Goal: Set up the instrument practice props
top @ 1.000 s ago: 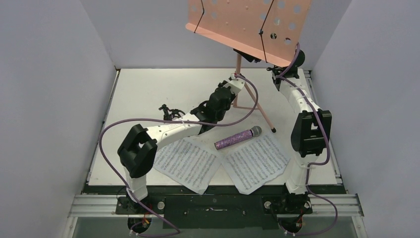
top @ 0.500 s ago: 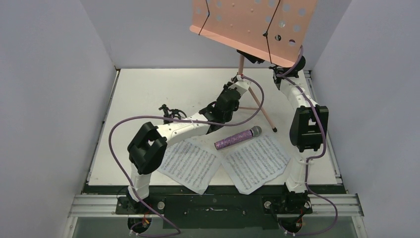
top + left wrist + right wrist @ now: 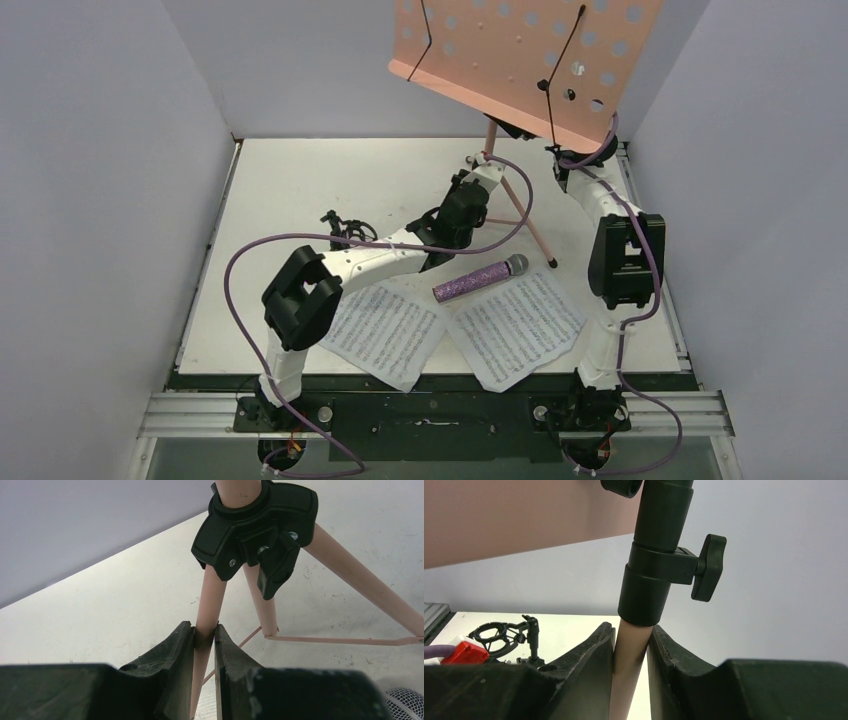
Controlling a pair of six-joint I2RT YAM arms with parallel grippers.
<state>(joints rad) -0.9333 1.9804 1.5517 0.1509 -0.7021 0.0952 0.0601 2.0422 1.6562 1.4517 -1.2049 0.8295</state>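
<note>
Standing the pink music stand [image 3: 520,50] up, both arms on it. Left gripper [image 3: 204,630] is clamped on one tripod leg [image 3: 209,597], with the black hub [image 3: 255,522] just above and ahead of its fingers. Right gripper [image 3: 630,632] is clamped on the pink pole [image 3: 628,652], and the black collar with wing knob [image 3: 661,572] sits right above its fingers. Can't tell whether all feet are on the table [image 3: 300,180].

To do it well:
- Move both grips together.
- Low hand settles the feet flat, high hand brings the pole to vertical.
- No twisting against each other, or the thin leg could slip or bend.
- Let go only once the stand bears its own weight.

Microphone [image 3: 480,280] and two sheet-music pages [image 3: 380,330] lie behind the left gripper, toward the bases, nothing holding them. Shock-mount tripod [image 3: 340,225] is off to its left.
</note>
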